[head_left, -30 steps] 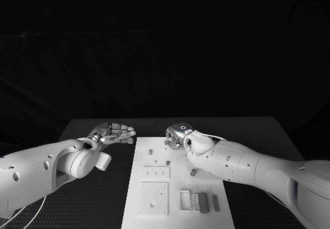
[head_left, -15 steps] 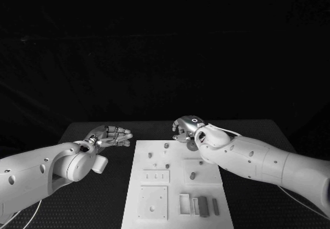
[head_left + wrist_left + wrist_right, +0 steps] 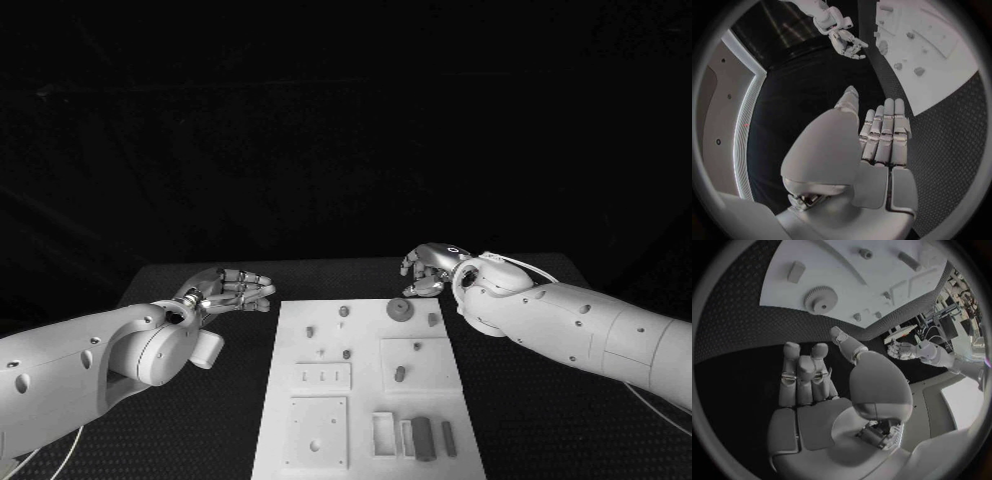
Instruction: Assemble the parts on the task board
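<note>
The white task board (image 3: pixel 368 400) lies in the middle of the black table. A grey gear (image 3: pixel 400 311) lies flat near its far end, with a small block (image 3: pixel 433 319) beside it; the gear (image 3: pixel 821 299) and block (image 3: pixel 796 271) also appear in the right wrist view. Small pegs (image 3: pixel 343 311) stand on the board. Several grey bars (image 3: pixel 421 438) lie at its near right. My right hand (image 3: pixel 430 268) hovers past the board's far right corner, fingers apart and empty. My left hand (image 3: pixel 231 290) hangs left of the far end, fingers stretched side by side, holding nothing.
Two square plates (image 3: pixel 319 430) are set into the board's near left part. Bare black table mat (image 3: pixel 202 420) runs along both sides of the board. In the left wrist view the right hand (image 3: pixel 845 40) shows beyond the board's corner (image 3: pixel 942 75).
My right hand has drawn away to the right, off the board's far end, and the gear now shows uncovered there. The left hand has barely shifted.
</note>
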Robot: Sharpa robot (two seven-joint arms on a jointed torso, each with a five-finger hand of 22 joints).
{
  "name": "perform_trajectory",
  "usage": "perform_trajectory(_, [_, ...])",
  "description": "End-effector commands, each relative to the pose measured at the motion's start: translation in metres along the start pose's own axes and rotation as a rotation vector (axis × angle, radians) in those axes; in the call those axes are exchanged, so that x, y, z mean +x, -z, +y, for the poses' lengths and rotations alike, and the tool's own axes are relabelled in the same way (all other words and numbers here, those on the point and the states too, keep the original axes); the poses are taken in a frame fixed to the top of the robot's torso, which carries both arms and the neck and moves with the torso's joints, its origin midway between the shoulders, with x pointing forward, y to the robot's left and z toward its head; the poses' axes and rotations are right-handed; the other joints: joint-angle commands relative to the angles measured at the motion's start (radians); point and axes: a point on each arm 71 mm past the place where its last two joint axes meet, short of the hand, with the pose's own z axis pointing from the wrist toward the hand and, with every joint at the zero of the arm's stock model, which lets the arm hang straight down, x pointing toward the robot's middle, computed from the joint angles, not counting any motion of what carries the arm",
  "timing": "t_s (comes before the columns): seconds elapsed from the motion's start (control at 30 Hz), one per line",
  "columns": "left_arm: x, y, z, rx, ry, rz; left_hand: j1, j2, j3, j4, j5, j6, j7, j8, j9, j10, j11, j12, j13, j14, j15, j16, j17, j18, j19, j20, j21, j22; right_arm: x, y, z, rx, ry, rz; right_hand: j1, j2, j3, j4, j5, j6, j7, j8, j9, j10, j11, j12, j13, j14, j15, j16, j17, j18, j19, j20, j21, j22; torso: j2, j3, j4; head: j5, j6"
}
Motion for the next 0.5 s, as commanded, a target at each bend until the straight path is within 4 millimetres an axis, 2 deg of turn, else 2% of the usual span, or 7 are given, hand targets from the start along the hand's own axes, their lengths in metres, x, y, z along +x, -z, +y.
perform_trajectory(0.03, [0.002, -0.001, -0.002, 0.014, 0.006, 0.015, -0.010, -0.001, -0.001, -0.001, -0.005, -0.004, 0.008, -0.006, -0.001, 0.000, 0.000, -0.005, -0.001, 0.006, 0.002, -0.004, 0.001, 0.001, 0.007, -0.001, -0.004, -0.001, 0.007, 0.000, 0.003, -0.058, 0.021, 0.100, -0.011, -0.009, -0.005, 0.003, 0.007, 0.010, 0.004, 0.002, -0.003, -0.036, 0.014, 0.127, 0.078, 0.005, 0.003, 0.040, 0.009, 0.015, 0.013, -0.010, 0.019, 0.022, 0.001, 0.0002, 0.0007, -0.003, -0.003])
perform_trajectory(0.1, [0.003, -0.001, -0.002, 0.015, 0.006, 0.017, -0.010, -0.001, -0.001, -0.001, -0.005, -0.004, 0.008, -0.006, -0.001, 0.000, 0.000, -0.005, -0.001, 0.006, 0.002, -0.004, 0.002, 0.001, 0.007, -0.001, -0.004, -0.001, 0.008, -0.002, 0.005, -0.064, 0.041, 0.102, -0.027, -0.017, 0.001, 0.010, 0.006, 0.005, 0.006, -0.001, -0.005, -0.045, 0.016, 0.173, 0.094, 0.005, 0.003, 0.056, 0.010, 0.015, 0.018, -0.013, 0.028, 0.022, 0.001, 0.0002, -0.0002, -0.003, -0.004])
perform_trajectory(0.27, [0.006, -0.003, -0.003, 0.016, 0.007, 0.024, -0.010, -0.001, -0.001, -0.001, -0.005, -0.004, 0.008, -0.006, -0.001, -0.001, 0.000, -0.005, -0.001, 0.006, 0.002, -0.005, 0.002, 0.001, 0.007, -0.001, -0.004, -0.001, 0.014, -0.005, 0.005, -0.058, 0.071, 0.114, -0.045, -0.031, 0.010, 0.019, 0.006, -0.007, 0.007, -0.005, -0.008, -0.050, 0.017, 0.222, 0.101, 0.008, 0.004, 0.077, 0.008, 0.015, 0.027, -0.020, 0.042, 0.021, 0.001, -0.0010, 0.0038, -0.008, -0.006])
perform_trajectory(0.3, [0.006, -0.003, -0.003, 0.015, 0.007, 0.025, -0.010, -0.001, -0.001, -0.001, -0.005, -0.004, 0.008, -0.006, -0.001, -0.001, 0.001, -0.005, -0.001, 0.006, 0.002, -0.005, 0.002, 0.001, 0.007, -0.001, -0.004, -0.001, 0.017, -0.005, 0.005, -0.057, 0.078, 0.114, -0.047, -0.031, 0.012, 0.021, 0.006, -0.008, 0.007, -0.005, -0.008, -0.050, 0.018, 0.228, 0.101, 0.010, 0.005, 0.080, 0.008, 0.015, 0.029, -0.021, 0.044, 0.021, 0.001, -0.0001, 0.0047, -0.008, -0.007])
perform_trajectory(0.5, [0.006, -0.003, -0.002, 0.012, 0.007, 0.024, -0.010, 0.001, -0.001, -0.001, -0.005, -0.005, 0.009, -0.006, -0.001, -0.001, 0.001, -0.006, -0.001, 0.006, 0.002, -0.005, 0.003, 0.001, 0.008, -0.001, -0.004, -0.001, 0.023, -0.006, 0.007, -0.060, 0.084, 0.116, -0.046, -0.026, 0.020, 0.021, 0.006, -0.009, 0.011, -0.005, -0.009, -0.048, 0.022, 0.248, 0.098, 0.019, 0.009, 0.090, 0.014, 0.015, 0.036, -0.027, 0.052, 0.021, 0.001, -0.0015, 0.0038, -0.005, -0.011])
